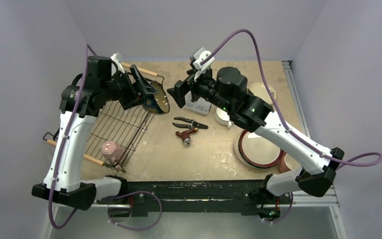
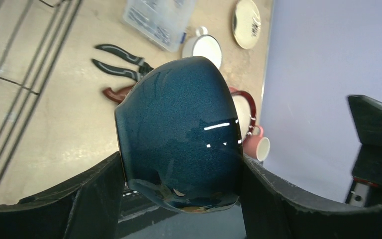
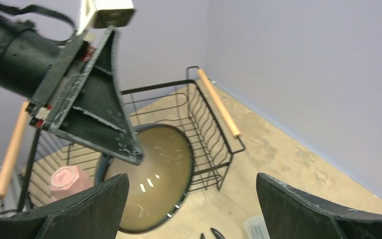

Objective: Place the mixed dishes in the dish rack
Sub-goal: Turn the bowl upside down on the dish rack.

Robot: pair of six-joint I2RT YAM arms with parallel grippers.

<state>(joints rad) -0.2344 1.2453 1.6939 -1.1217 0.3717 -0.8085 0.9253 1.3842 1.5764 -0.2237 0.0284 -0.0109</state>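
Lower left of the top view, nearest the arm bases: one pink mug (image 1: 110, 149) already sits in the dish rack (image 1: 124, 122), by its near wooden handle (image 1: 87, 157). Lower right on the desk (image 1: 204, 159), not yet loaded: red-rimmed plate (image 1: 258, 148), a second pink mug (image 2: 259, 145), and further up the white cup (image 1: 222, 117). Mid-frame are the pliers (image 1: 189, 122) and a clear box (image 1: 199, 106), which are not ours to load.

Step in hand, as we judge it: racking the dark blue bowl (image 2: 179, 114). The left claw (image 2: 179, 162) has it clamped between both fingers, tipped on edge in the air at the rack's right-hand edge, centre of the top view. The right claw (image 3: 191, 177) stands wide open and empty, facing the bowl's mouth, just beside it and not touching.

Next move, we reckon: the right arm backs off to frame right. The left arm swings the bowl left over the wires and lowers it — on edge into the ribbed slots by the far handle (image 3: 219, 102), or flat on the floor grid, clear of the mug.

Materials: the bowl has a glossy speckled blue glaze outside, tan inside, and a rounded wall — slick, so we'd expect slip if the grip eases early. The rack is thin black wire in an open grid, so a tilted bowl could rock on it.
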